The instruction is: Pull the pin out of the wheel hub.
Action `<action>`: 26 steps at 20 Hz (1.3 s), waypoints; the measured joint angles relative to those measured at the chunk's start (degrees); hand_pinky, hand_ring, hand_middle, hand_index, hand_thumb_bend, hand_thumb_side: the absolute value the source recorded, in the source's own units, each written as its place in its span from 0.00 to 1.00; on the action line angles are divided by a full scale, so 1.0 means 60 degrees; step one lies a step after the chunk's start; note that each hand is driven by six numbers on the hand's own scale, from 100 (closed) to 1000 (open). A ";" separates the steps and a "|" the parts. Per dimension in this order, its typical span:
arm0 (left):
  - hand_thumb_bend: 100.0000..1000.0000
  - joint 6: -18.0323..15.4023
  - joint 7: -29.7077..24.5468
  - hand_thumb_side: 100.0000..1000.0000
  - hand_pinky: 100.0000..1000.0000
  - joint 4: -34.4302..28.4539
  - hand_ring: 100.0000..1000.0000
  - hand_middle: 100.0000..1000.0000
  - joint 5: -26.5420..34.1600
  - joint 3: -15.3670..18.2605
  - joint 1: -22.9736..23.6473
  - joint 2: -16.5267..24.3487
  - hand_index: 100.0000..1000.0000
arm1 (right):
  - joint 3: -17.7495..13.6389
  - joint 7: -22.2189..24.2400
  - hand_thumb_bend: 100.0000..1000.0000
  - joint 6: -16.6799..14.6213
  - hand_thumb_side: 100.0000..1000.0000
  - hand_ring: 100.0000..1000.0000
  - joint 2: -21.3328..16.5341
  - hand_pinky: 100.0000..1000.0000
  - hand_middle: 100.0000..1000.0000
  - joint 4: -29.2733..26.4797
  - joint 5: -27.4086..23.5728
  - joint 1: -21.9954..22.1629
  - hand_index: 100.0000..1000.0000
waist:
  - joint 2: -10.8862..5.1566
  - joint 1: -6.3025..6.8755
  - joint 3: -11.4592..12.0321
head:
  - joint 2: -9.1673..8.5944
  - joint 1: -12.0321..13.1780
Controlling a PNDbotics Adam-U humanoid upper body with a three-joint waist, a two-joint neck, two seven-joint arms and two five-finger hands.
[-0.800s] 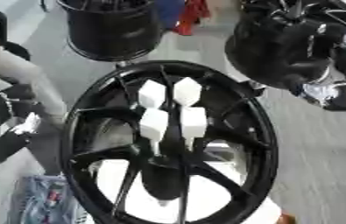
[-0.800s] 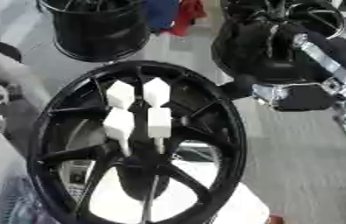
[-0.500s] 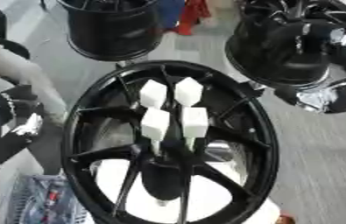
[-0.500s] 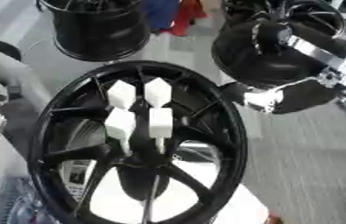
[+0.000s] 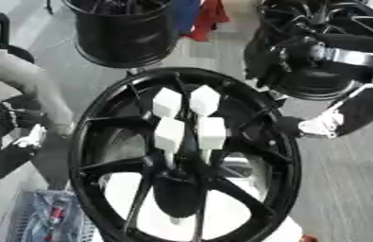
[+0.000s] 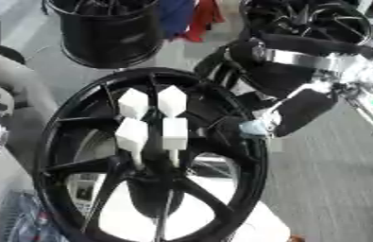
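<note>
Left eye view has the robot's left hand [image 5: 16,142] low at the left edge, well apart from the work, a dark shape whose fingers I cannot make out, so whether it is spread or curled cannot be told. Next rightward lies the black wheel hub [image 5: 90,142], spokes running in to a dark centre, filling the middle of the frame. Four white pins [image 5: 187,120] stand up from that centre in a tight cluster, each a blocky white head on a thinner stem, heads nearly touching one another. They look stiff and light, smooth-sided and probably a little slippery; the sensible hold is a pinch across the flat sides of one head, taking an outer one so the neighbours are not knocked, then drawing straight along the stem, since a sideways tug would likely bind it in its seat. The hub itself looks heavy enough to stay put. Furthest right, the right hand [image 6: 292,111] hangs beside the hub's rim, near but apart from the pins, holding nothing; its fingers are too blurred to say how far open they are.
</note>
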 measured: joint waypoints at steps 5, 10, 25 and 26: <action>0.11 -0.0012 -0.0016 0.37 0.60 0.0001 0.61 0.64 -0.0001 -0.0030 0.0000 0.0000 0.83 | 0.0560 0.0537 0.27 -0.0042 0.28 0.74 0.0527 0.67 0.78 0.0756 0.0295 -0.0527 0.88 | 0.0003 0.0000 0.0033 | 0.0000 -0.0011; 0.11 -0.0012 -0.0018 0.37 0.60 0.0001 0.61 0.64 -0.0001 -0.0031 0.0001 0.0000 0.83 | 0.0950 0.0875 0.27 -0.0235 0.28 0.74 0.1014 0.67 0.78 0.1515 0.0703 -0.0789 0.88 | 0.0007 -0.0001 0.0077 | 0.0000 -0.0045; 0.11 0.0001 -0.0031 0.37 0.60 0.0001 0.61 0.64 -0.0001 -0.0031 0.0001 0.0000 0.83 | 0.1145 0.1062 0.26 -0.0617 0.30 0.75 0.1374 0.68 0.78 0.2241 0.1315 -0.0922 0.88 | 0.0008 -0.0021 0.0086 | 0.0000 -0.0075; 0.11 0.0001 -0.0031 0.37 0.60 0.0001 0.61 0.64 -0.0001 -0.0031 0.0001 0.0000 0.83 | 0.1145 0.1060 0.25 -0.0638 0.30 0.75 0.1389 0.68 0.79 0.2251 0.1373 -0.0929 0.88 | 0.0008 -0.0021 0.0086 | 0.0000 -0.0077</action>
